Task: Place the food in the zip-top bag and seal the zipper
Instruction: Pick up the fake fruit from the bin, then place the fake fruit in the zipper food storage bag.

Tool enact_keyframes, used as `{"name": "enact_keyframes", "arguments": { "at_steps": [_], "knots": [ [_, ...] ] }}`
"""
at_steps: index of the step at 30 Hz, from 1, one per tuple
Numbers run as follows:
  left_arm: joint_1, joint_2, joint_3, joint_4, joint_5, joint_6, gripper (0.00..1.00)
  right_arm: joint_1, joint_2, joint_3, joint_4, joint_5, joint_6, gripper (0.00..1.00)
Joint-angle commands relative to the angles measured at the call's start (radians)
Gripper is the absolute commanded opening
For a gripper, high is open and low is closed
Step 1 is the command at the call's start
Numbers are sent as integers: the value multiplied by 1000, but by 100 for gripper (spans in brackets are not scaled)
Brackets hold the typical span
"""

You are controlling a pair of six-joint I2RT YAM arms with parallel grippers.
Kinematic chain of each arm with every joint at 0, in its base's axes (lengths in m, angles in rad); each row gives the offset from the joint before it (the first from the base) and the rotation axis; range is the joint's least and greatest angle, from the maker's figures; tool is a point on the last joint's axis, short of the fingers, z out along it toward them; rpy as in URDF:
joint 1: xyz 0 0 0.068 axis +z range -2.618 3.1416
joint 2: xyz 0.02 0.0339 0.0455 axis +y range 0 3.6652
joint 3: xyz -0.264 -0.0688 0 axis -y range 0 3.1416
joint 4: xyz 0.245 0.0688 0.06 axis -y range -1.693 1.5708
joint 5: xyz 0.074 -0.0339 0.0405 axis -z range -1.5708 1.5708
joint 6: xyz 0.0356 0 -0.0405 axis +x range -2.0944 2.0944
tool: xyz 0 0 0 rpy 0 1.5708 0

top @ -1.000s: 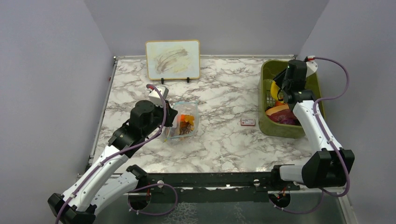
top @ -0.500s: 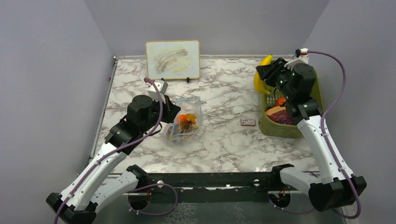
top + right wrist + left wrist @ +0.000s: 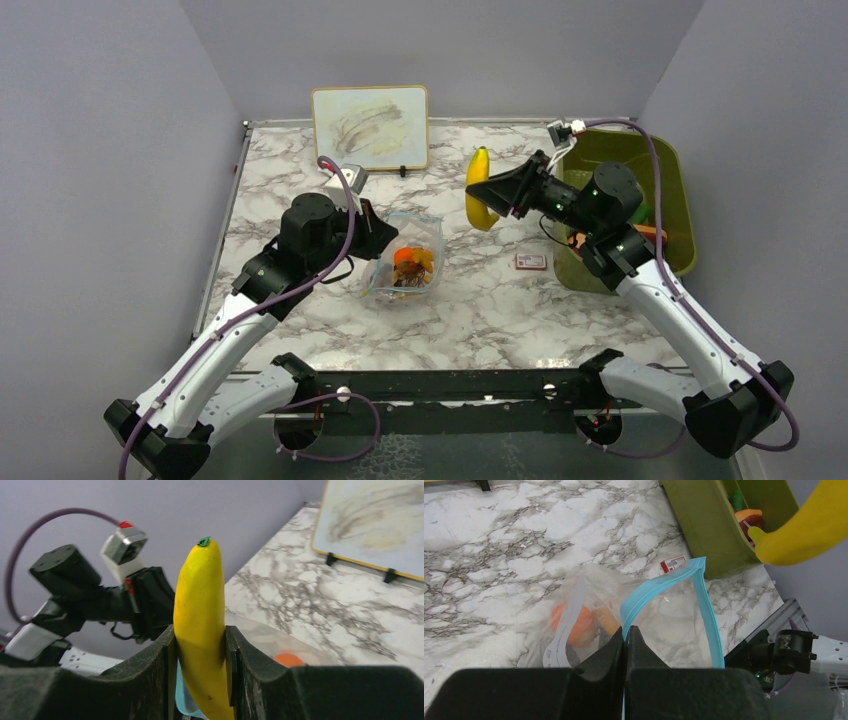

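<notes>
The clear zip-top bag lies at mid-table with orange and dark food pieces inside. My left gripper is shut on the left side of its light-blue zipper, and the mouth gapes open. In the left wrist view the jaws of the left gripper pinch the strip, with orange pieces showing through the plastic. My right gripper is shut on the yellow banana in the air, to the right of the bag and above it. The banana stands upright between the right gripper's pads.
An olive-green bin at the right edge holds more toy food. A small red-and-white card lies between bag and bin. A framed board stands at the back. Grey walls enclose the table.
My right arm lifted the banana out of the bin and carried it left over the table towards the bag. The left gripper shifted a little right, still holding the bag's edge.
</notes>
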Motion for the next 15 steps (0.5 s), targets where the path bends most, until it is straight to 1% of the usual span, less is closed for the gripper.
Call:
{"name": "enact_keyframes", "arguments": {
  "at_steps": [1, 9, 15],
  "knots": [
    [-1, -10, 14, 32, 52, -33, 0, 83, -16, -14, 203, -116, 54, 14],
    [-1, 0, 22, 33, 89, -33, 0, 299, 98, -4, 396, -154, 26, 16],
    [0, -17, 34, 31, 132, -29, 0, 353, 197, -5, 436, -200, -23, 16]
  ]
}}
